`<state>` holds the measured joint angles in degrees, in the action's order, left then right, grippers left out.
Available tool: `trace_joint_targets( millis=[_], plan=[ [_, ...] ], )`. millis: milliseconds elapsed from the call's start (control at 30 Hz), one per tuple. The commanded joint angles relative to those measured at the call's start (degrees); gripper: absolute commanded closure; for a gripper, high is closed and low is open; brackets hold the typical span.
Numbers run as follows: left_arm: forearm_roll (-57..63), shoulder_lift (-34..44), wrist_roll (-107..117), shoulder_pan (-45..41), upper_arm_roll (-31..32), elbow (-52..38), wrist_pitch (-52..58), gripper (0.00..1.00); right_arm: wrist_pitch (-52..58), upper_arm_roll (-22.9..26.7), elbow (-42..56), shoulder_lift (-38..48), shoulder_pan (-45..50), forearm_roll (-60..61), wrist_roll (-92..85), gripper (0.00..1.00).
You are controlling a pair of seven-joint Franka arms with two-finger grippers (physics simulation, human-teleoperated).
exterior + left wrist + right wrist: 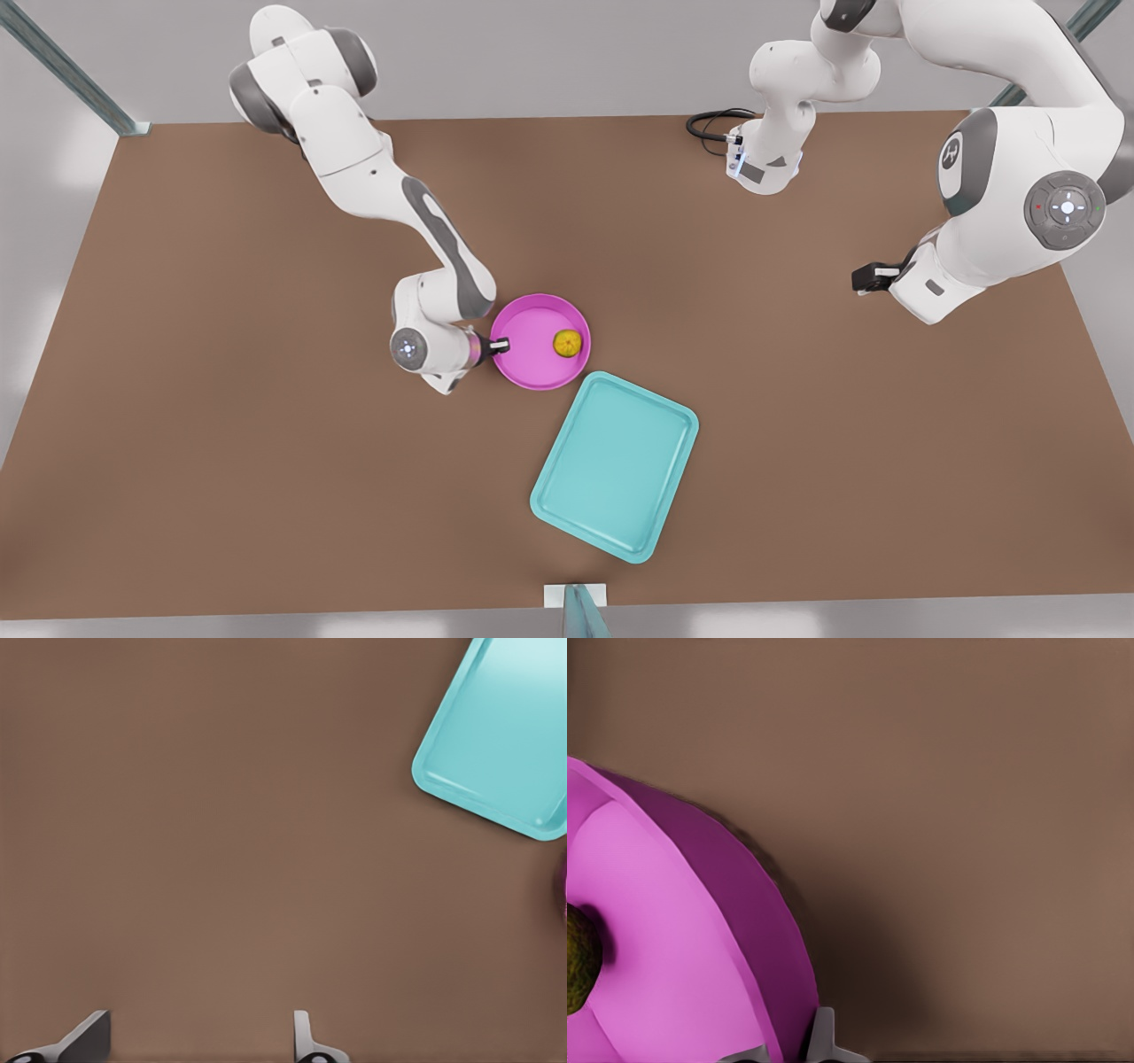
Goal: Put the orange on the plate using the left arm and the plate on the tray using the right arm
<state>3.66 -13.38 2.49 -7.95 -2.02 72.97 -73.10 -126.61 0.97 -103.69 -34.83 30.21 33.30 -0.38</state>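
Pink plate point(534, 344) sits mid-desk with the orange point(567, 343) already in it; the teal tray point(615, 464), empty, lies just beside it toward the desk's near edge, long axis slanted. The right gripper point(500, 345) pinches the plate's rim on the side away from the orange, so the coming carry runs toward the tray. The left gripper point(864, 279) waits spread, well apart.
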Motion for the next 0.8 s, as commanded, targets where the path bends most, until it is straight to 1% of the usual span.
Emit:
trace_joint_targets(
  millis=[0,167,267,467,600,700,733,767],
  plan=[
    [0.0,0.1,-1.1,0.0,0.0,0.0,0.1,0.00,3.2,0.0,0.1,0.9,-0.2,-0.4,-0.1,0.79],
    [0.0,0.1,-1.1,-0.1,0.0,0.0,0.1,0.00,3.7,0.0,0.8,3.9,-2.7,-0.4,-5.0,0.79],
    [0.0,0.1,-1.1,-0.1,0.0,0.0,0.1,0.00,3.7,0.1,5.7,2.9,-3.3,-0.3,-5.0,0.79],
    [0.0,0.1,-1.1,-0.1,0.0,0.0,0.1,0.00,2.3,1.2,20.3,-6.1,-3.4,1.1,-4.5,0.79],
    [0.0,0.1,-1.0,-0.1,0.0,0.0,0.1,0.00,0.3,1.9,29.2,-12.9,-3.3,5.8,-3.6,0.79],
    [0.0,0.1,-1.0,-0.1,0.0,0.0,0.5,0.00,-1.0,1.9,38.7,-18.9,-2.0,6.0,3.9,0.79],
    [0.0,0.1,-1.0,-0.1,0.0,0.0,0.5,0.00,-4.4,1.8,40.1,-20.2,-1.3,6.2,7.1,0.79],
    [0.0,0.1,-0.9,-0.1,0.0,0.0,0.7,0.00,-5.2,1.8,42.9,-21.9,-0.7,6.2,9.8,0.79]
  ],
)
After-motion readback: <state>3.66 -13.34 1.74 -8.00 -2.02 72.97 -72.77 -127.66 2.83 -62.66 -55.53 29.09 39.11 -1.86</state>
